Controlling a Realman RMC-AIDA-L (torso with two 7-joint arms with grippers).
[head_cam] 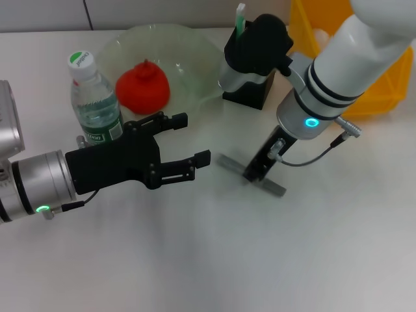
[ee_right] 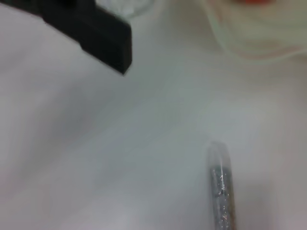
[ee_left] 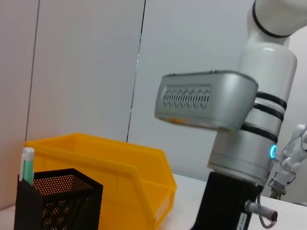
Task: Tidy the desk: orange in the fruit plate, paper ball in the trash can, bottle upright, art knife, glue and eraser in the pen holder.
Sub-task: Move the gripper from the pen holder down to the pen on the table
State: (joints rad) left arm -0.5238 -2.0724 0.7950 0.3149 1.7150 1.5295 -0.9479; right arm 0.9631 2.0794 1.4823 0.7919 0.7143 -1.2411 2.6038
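Note:
The orange (head_cam: 143,86) lies in the pale-green fruit plate (head_cam: 195,47). Just left of the plate, the bottle (head_cam: 95,99) stands upright on the desk (head_cam: 208,260). My left gripper (head_cam: 194,139) hovers open and empty in front of the bottle and plate. A long grey stick (head_cam: 229,162), which looks like the art knife, lies on the desk; my right gripper (head_cam: 259,170) is down over its middle. Its end (ee_right: 219,187) shows in the right wrist view. The black pen holder (head_cam: 249,93) (ee_left: 62,201) holds a green-and-white stick (head_cam: 240,19) (ee_left: 26,165). The eraser is out of view.
The yellow trash can (head_cam: 383,91) (ee_left: 120,163) stands right of the pen holder, with a whitish lump (head_cam: 320,34) inside. My right arm (ee_left: 249,143) reaches over the pen holder and partly hides it. A left finger (ee_right: 96,33) shows near the plate's rim (ee_right: 259,48).

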